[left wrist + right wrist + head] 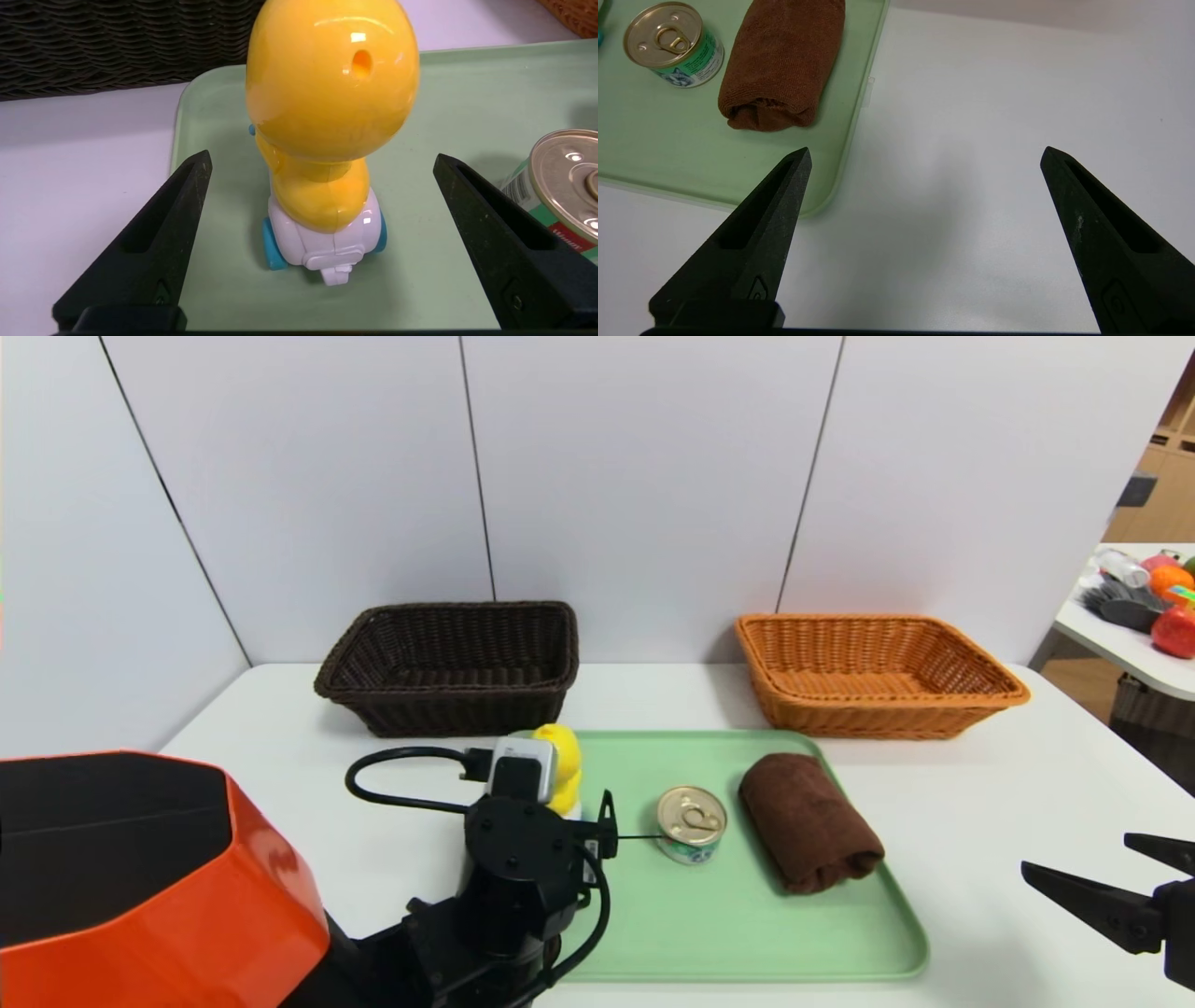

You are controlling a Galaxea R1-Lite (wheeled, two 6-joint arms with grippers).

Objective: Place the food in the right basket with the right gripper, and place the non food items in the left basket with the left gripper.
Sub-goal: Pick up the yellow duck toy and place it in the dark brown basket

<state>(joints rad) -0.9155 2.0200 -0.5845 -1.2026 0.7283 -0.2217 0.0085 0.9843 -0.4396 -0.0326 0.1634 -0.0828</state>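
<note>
On the green tray (709,924) stand the yellow duck toy (563,761), the food can (691,823) with its gold lid, and the rolled brown towel (808,821). The left gripper (322,157) is open, its fingers either side of the duck toy (327,116) and clear of it; the can (560,186) is just beyond one finger. The right gripper (1078,854) hangs open over bare table, to the right of the tray, with nothing between its fingers (775,210). The can (675,44) and towel (782,60) lie to its left. The dark left basket (439,709) and orange right basket (868,719) sit behind the tray.
Both baskets stand against the white wall at the table's back. An orange and black hexagonal housing (140,877) fills the near left corner. A side table (1130,644) with toy fruit stands off to the far right.
</note>
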